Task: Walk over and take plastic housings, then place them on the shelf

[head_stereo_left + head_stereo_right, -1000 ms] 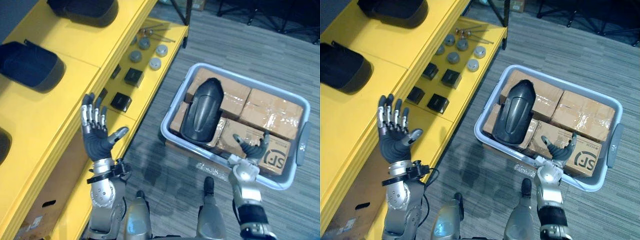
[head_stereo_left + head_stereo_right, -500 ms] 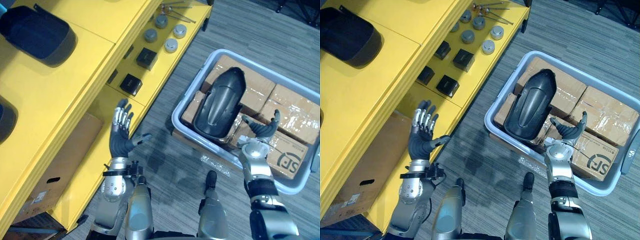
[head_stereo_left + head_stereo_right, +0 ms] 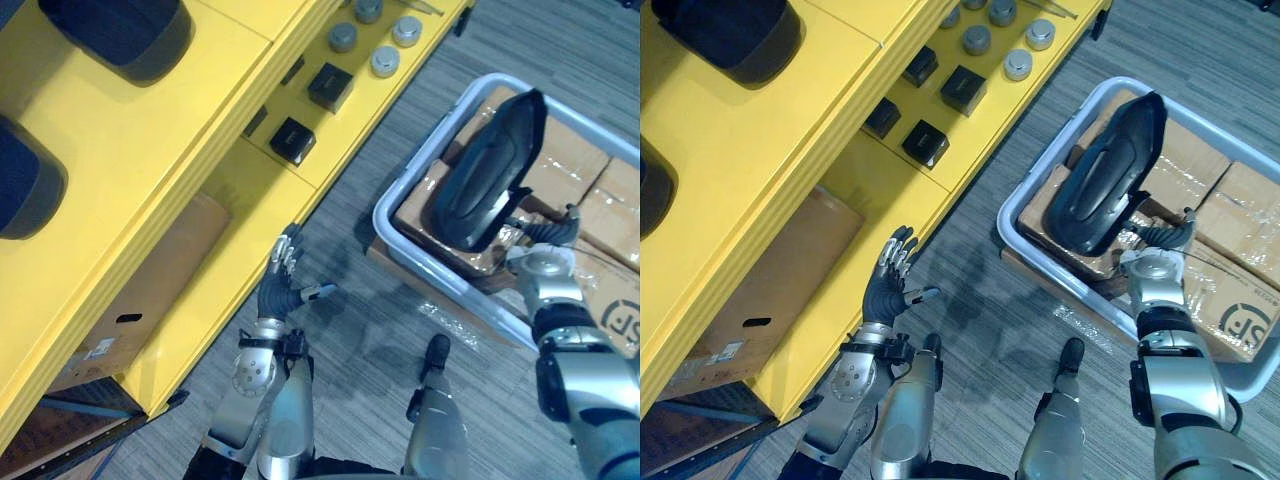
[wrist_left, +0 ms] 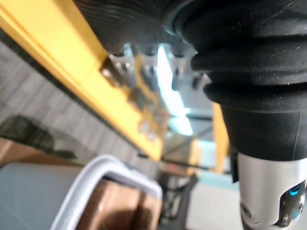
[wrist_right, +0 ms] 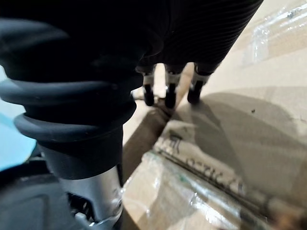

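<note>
The shelf [image 3: 150, 190] was bright yellow all over. On its top deck, the far shelved housing [image 3: 120, 30] looked black to me and the near shelved housing [image 3: 25, 185] dark navy. On the shelf's lower ledge the square blocks [image 3: 293, 140] were black and the round discs [image 3: 385, 62] mid grey. Under the shelf, a carton [image 3: 140, 290] was plain tan. Beside the shelf the floor [image 3: 360, 290] was grey with fine streaky stripes. Further out from the shelf, the bin [image 3: 398, 225] was pale lavender-grey, the binned housing [image 3: 487, 175] glossy charcoal, and the boxes [image 3: 585, 165] brown under shiny clear tape. By the shelf's edge my left hand [image 3: 280, 292] showed a dark palm and silver, dark-tipped fingers.
</note>
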Tool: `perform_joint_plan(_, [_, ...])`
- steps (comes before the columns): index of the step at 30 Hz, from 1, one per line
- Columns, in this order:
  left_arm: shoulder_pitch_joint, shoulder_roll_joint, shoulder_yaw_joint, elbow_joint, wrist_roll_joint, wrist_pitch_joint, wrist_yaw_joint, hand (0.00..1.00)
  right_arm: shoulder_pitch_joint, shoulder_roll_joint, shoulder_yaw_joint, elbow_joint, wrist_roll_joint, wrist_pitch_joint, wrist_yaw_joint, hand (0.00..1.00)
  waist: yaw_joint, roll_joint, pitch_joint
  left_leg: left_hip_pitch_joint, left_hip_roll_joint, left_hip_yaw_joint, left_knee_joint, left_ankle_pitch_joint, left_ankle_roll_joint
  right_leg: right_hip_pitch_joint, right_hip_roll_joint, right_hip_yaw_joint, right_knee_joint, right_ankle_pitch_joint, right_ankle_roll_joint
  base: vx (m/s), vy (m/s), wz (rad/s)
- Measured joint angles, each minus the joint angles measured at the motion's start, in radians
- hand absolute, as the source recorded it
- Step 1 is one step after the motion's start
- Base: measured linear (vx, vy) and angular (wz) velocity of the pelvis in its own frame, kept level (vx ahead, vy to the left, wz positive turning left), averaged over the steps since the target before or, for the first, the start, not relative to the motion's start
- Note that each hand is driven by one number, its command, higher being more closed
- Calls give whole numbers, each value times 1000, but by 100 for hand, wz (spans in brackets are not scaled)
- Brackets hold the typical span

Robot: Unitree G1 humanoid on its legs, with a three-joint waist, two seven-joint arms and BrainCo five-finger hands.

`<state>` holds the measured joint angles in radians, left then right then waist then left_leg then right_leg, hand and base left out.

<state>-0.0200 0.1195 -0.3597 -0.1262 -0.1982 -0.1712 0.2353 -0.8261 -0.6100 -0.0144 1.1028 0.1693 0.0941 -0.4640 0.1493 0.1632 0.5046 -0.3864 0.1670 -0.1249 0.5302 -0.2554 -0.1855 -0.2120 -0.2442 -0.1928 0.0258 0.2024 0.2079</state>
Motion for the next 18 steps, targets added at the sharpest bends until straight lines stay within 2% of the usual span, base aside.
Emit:
perform_joint_plan(3, [-4, -1, -14, 0, 0, 0, 5, 0, -20, -53, 3, 50, -26, 37, 60, 100, 3, 7, 1, -5, -10, -1, -9, 11, 4, -8, -11, -6, 5, 0, 0, -21, 29, 6])
perform_joint_plan(6, [-13, -1, -16, 0, -2, 1, 11, 0, -25, -65, 8, 79, -29, 45, 95, 100, 3, 12, -1, -11, -12, -8, -18, 21, 2, -13, -13, -19, 9, -1, -1, 2, 4, 8])
perform_joint_plan(11, [-19, 0, -18, 0, -2, 1, 11, 0, -37, -66, 45, 107, -68, 66, 99, 100, 4, 15, -2, -15, -14, -14, -17, 24, 2, -13, -13, -26, 13, -1, -1, 18, 17, 4])
perform_joint_plan(18, [-17, 2, -37, 0, -2, 1, 11, 0, -44, -70, 84, 113, -130, 67, 99, 100, -1, 15, -3, -14, -13, -13, -17, 25, 2, -13, -13, -25, 14, -1, -1, 0, 0, 0])
